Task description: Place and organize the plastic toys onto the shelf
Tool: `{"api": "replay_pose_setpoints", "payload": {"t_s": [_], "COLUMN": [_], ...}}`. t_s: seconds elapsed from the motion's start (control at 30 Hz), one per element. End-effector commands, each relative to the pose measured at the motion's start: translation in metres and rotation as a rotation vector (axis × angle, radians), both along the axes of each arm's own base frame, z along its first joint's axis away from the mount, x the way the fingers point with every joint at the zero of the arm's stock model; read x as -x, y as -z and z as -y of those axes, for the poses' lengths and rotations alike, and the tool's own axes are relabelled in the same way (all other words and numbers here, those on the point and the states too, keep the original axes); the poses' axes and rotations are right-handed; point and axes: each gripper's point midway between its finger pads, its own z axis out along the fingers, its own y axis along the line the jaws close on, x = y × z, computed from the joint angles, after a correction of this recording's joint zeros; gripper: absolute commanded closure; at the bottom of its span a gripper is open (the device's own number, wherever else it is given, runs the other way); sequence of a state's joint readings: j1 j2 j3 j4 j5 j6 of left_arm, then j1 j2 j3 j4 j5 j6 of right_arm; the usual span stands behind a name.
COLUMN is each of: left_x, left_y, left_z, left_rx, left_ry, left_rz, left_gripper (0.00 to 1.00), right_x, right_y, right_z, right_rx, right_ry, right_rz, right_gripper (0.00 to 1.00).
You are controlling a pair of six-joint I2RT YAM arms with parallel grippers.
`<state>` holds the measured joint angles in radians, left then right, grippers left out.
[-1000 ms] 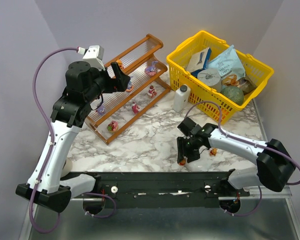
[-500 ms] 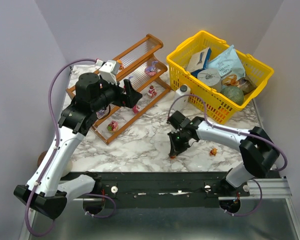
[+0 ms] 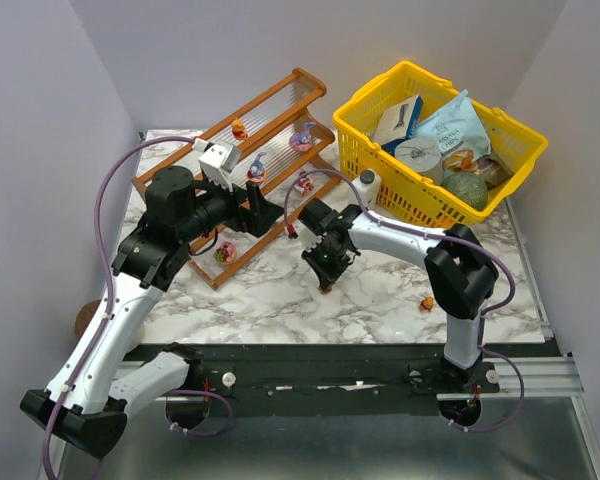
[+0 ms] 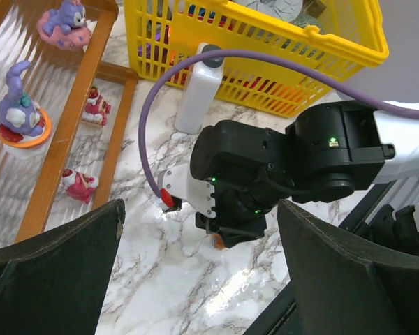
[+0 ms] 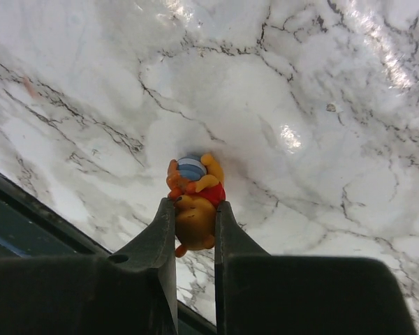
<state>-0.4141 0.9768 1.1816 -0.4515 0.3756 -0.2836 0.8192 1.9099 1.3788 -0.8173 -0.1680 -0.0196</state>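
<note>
The right gripper (image 5: 194,213) is squeezed tight on a little orange bear toy (image 5: 195,192) in a red top, over the middle of the marble table (image 5: 321,105). The left gripper (image 4: 199,209) has its fingers spread wide with nothing in them, just beside the near right side of the shelf (image 3: 279,96). A purple toy (image 4: 17,112) and small pink toys (image 4: 79,184) sit on the shelf at the far left, and another orange toy (image 3: 426,302) lies on the table at the near right.
</note>
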Motion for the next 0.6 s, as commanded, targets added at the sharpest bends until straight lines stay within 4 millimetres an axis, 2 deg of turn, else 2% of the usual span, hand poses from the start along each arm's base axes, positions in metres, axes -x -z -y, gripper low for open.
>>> {"api": "replay_pose_setpoints", "payload": {"t_s": [0.0, 0.07, 0.1, 0.13, 0.17, 0.2, 0.23, 0.33, 0.43, 0.47, 0.53, 0.57], "left_x": [0.008, 0.007, 0.007, 0.006, 0.006, 0.005, 0.005, 0.007, 0.011, 0.012, 0.018, 0.019], "left_y": [0.0, 0.002, 0.002, 0.003, 0.003, 0.002, 0.003, 0.003, 0.004, 0.001, 0.004, 0.002], "left_z": [0.0, 0.0, 0.0, 0.0, -0.001, -0.001, 0.0, 0.002, 0.007, 0.008, 0.013, 0.015], "left_rx": [-0.012, -0.019, -0.019, -0.022, -0.023, -0.022, -0.025, -0.02, -0.01, -0.002, 0.008, 0.019], "left_ry": [0.033, 0.027, 0.026, 0.025, 0.023, 0.023, 0.029, 0.043, 0.084, 0.096, 0.139, 0.152], "left_rz": [0.026, 0.022, 0.022, 0.02, 0.019, 0.02, 0.019, 0.031, 0.044, 0.057, 0.054, 0.066], "left_gripper": [0.01, 0.01, 0.01, 0.01, 0.01, 0.01, 0.01, 0.01, 0.01, 0.01, 0.01, 0.01], "right_x": [-0.008, -0.008, -0.008, -0.007, -0.009, -0.009, -0.009, -0.006, -0.002, -0.003, 0.001, 0.0], "right_y": [0.006, 0.006, -0.001, -0.002, -0.006, -0.012, -0.023, -0.044, -0.058, -0.068, -0.075, -0.087], "right_z": [0.016, 0.014, 0.012, 0.011, 0.007, 0.004, -0.001, -0.012, -0.018, -0.02, -0.018, -0.015], "right_rx": [0.137, 0.137, 0.12, 0.106, 0.079, 0.056, 0.013, -0.08, -0.136, -0.168, -0.189, -0.21], "right_ry": [-0.085, -0.091, -0.091, -0.088, -0.084, -0.078, -0.075, -0.069, -0.052, -0.041, -0.015, -0.01], "right_rz": [0.046, 0.051, 0.066, 0.069, 0.085, 0.093, 0.107, 0.122, 0.125, 0.14, 0.146, 0.175], "right_gripper": [0.92, 0.76, 0.68, 0.54, 0.48, 0.42, 0.32, 0.19, 0.13, 0.12, 0.06, 0.05]}}
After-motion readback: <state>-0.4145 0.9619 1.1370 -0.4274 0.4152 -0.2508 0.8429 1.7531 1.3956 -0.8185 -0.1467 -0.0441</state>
